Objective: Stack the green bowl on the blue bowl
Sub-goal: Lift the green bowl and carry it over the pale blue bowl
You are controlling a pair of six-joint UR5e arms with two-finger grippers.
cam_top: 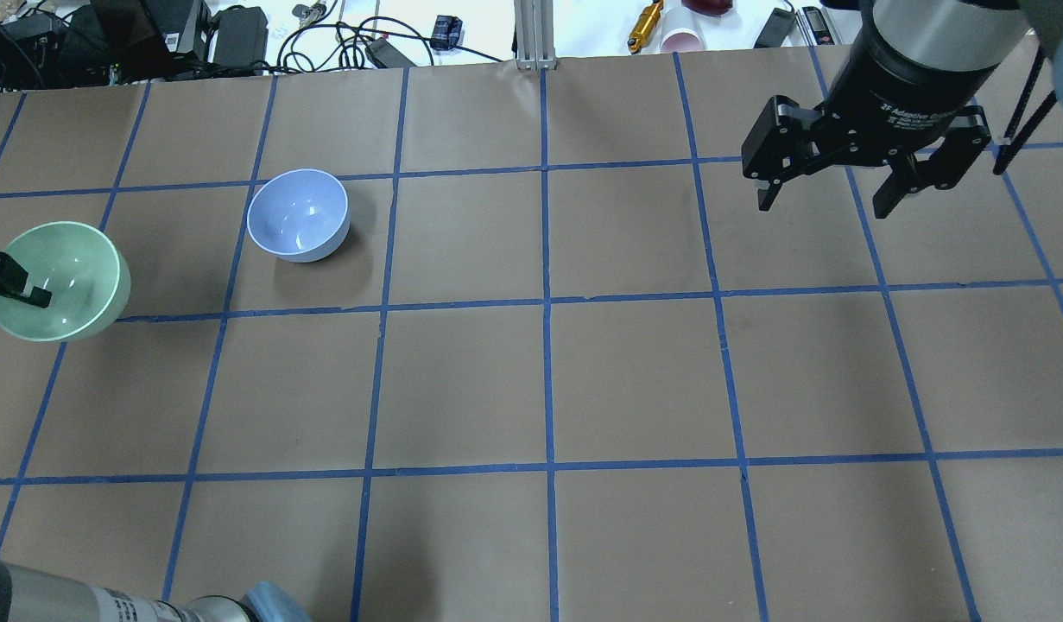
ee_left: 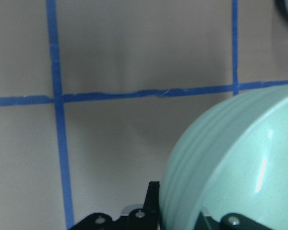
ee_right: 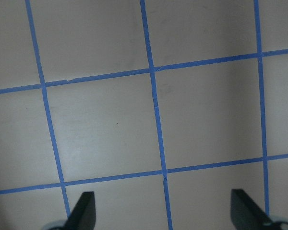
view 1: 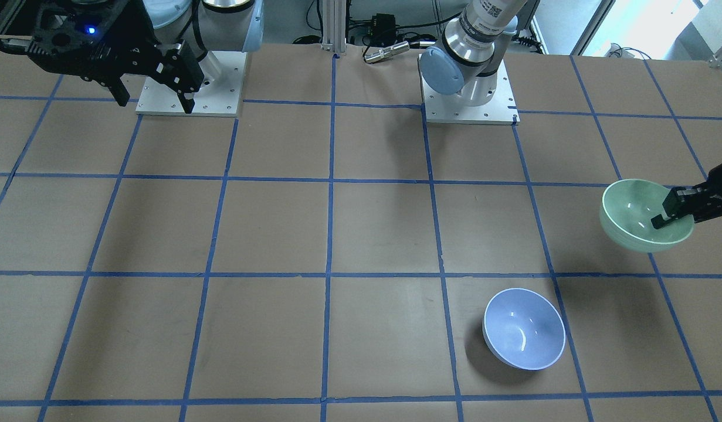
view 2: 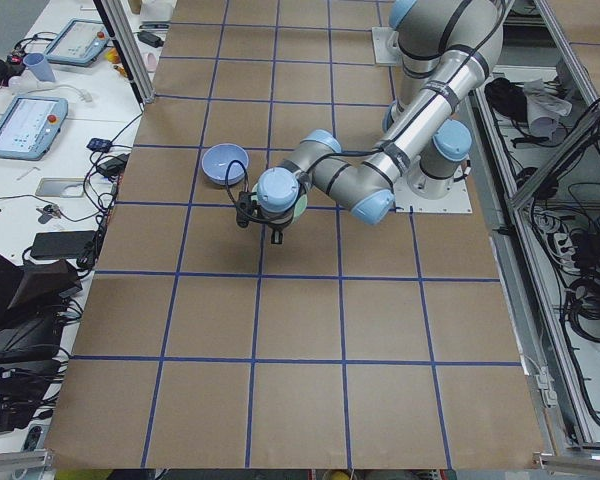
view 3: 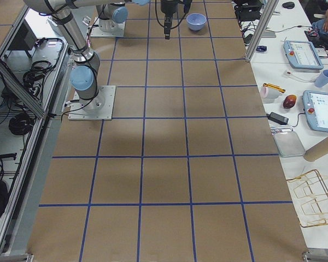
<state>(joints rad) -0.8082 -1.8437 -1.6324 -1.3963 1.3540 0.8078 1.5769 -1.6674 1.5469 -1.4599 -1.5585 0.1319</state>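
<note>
The green bowl hangs tilted a little above the table, at the robot's far left. My left gripper is shut on its rim, with one finger inside the bowl. The left wrist view shows the bowl's outer wall close up over the paper. The blue bowl stands upright and empty on the table, about one grid square from the green bowl. My right gripper is open and empty, high over the right side, far from both bowls.
Brown paper with a blue tape grid covers the table. The two arm base plates sit at the robot's edge. An aluminium post, cables and small items lie past the far edge.
</note>
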